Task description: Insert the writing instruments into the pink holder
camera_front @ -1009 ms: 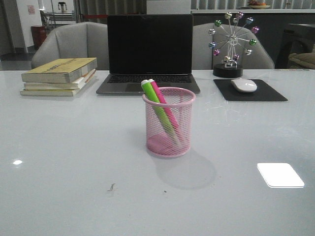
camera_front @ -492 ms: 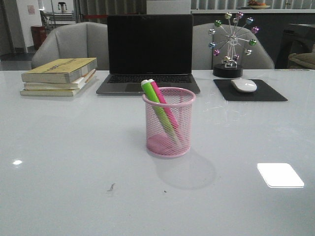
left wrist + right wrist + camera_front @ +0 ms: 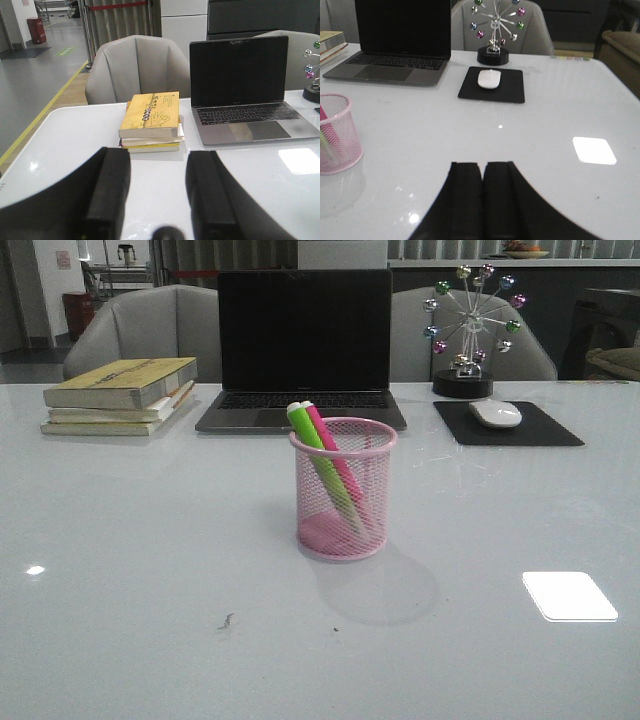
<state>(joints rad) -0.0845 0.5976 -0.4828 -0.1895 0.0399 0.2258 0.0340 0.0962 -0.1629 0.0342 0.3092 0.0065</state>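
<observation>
**Markers Seated, Little Left to Spoil**

The pink holder (image 3: pixel 343 490) stands upright mid-table, green marker (image 3: pixel 322 466) and pink marker (image 3: pixel 334 452) leaning inside. Left gripper (image 3: pixel 159 192) parted and empty; right gripper (image 3: pixel 482 192) closed, empty. A stray arm sweep could topple the cup.

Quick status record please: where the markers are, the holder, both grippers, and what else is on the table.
green marker: in pink holder, leaning, cap above rim
pink marker: in the holder beside the green one, leaning
pink holder: upright, mid-table
left gripper: open, empty, facing books
right gripper: shut, empty, clear of holder
other items: laptop, mouse on mouse pad, ball ornament
task: looks complete
</observation>
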